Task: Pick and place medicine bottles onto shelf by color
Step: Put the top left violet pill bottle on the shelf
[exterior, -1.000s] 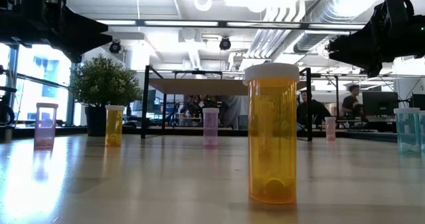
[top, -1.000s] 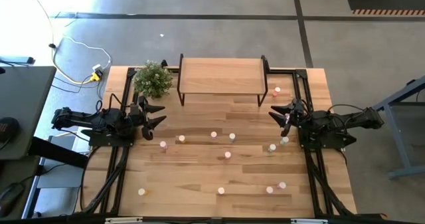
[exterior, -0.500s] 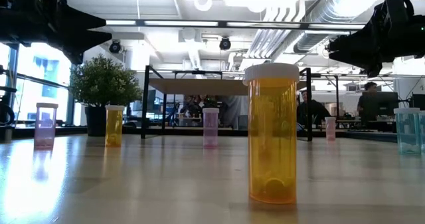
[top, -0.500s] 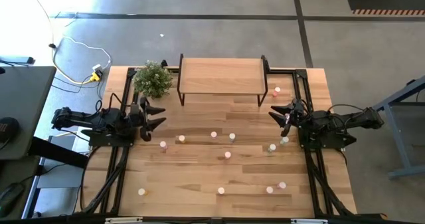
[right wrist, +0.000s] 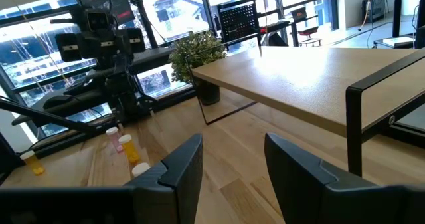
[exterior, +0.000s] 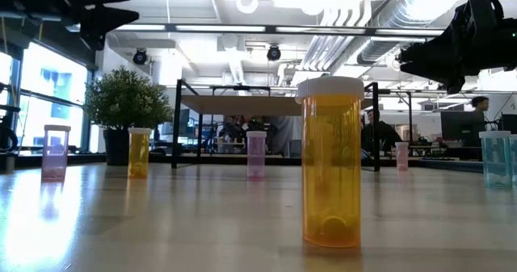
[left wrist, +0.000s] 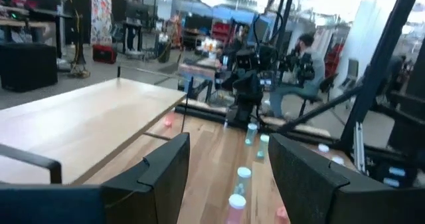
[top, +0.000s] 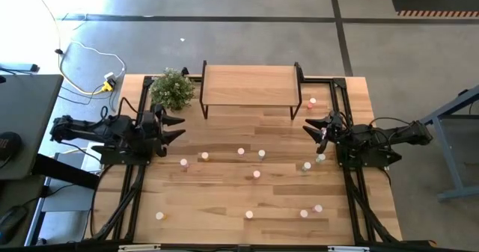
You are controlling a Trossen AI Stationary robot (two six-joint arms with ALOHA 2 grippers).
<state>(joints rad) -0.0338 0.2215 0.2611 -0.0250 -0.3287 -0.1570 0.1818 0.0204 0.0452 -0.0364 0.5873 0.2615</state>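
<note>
Twelve or so medicine bottles (top: 241, 152) dot the tabletop from above, shelf (top: 248, 85) bare behind. Low view: nearest orange bottle (exterior: 331, 162) — light, rigid, slick plastic; grip mid-body below the cap. Wrist views: left gripper (left wrist: 229, 174) and right gripper (right wrist: 233, 159) both parted, empty.

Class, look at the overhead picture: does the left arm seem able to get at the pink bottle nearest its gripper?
Probably yes. The left gripper hangs open just beside the pink bottle, with bare table between them and no other bottle crowding it.
</note>
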